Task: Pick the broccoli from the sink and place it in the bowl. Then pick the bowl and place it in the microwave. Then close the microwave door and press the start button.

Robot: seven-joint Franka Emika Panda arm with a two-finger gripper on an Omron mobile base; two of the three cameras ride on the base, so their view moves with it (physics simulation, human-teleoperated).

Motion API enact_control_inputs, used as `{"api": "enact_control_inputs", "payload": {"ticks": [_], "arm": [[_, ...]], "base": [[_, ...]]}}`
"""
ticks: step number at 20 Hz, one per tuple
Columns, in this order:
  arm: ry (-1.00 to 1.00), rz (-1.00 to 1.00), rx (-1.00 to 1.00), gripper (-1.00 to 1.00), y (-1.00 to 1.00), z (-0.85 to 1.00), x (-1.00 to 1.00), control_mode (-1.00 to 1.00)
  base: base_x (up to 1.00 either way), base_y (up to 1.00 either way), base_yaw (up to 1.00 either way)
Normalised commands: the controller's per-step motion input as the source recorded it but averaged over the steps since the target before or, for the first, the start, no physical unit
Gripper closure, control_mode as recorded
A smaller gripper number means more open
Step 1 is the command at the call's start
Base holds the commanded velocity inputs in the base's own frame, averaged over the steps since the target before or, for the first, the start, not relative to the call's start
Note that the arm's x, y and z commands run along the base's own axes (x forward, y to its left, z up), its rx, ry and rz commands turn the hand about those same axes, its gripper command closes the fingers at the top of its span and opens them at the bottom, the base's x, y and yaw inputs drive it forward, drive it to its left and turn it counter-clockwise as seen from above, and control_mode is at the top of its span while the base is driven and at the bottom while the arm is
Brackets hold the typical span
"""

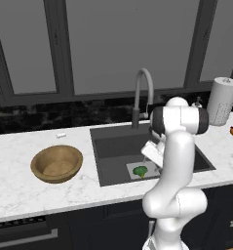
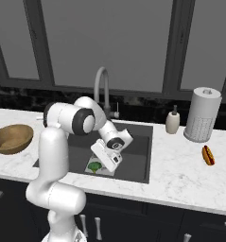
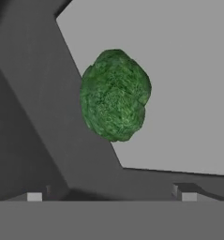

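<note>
Gripper poised over broccoli in the sink

Broccoli (image 3: 115, 95) lies on a pale mat (image 1: 137, 170) on the floor of the sink (image 1: 113, 146), at lower centre of both base views. The gripper (image 3: 111, 196) hangs above it, released, its fingertips (image 3: 34, 197) spread wide at the bottom of the hand view and clear of the floret. The bowl (image 1: 56, 163) sits on the counter (image 1: 20, 190) at the left of the left base view, well apart from the sink. A paper towel roll (image 2: 203, 114) and a hot dog (image 2: 208, 155) stand at the right.

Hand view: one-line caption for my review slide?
Open gripper poised above the broccoli on a pale patch in the sink.
</note>
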Motion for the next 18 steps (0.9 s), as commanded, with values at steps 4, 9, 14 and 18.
{"api": "enact_control_inputs", "payload": {"ticks": [4,9,14,18], "arm": [[0.0,0.0,0.0,-1.0,0.06,-0.28,0.14,-1.0],[0.0,0.0,0.0,-1.0,0.15,-0.23,0.2,-1.0],[0.0,0.0,0.0,-1.0,0.1,-0.21,0.22,-1.0],[0.0,0.0,0.0,-1.0,0.01,-0.27,0.23,-1.0]], "base": [[0.0,0.0,0.0],[0.0,0.0,0.0],[0.0,0.0,0.0],[0.0,0.0,0.0]]}}
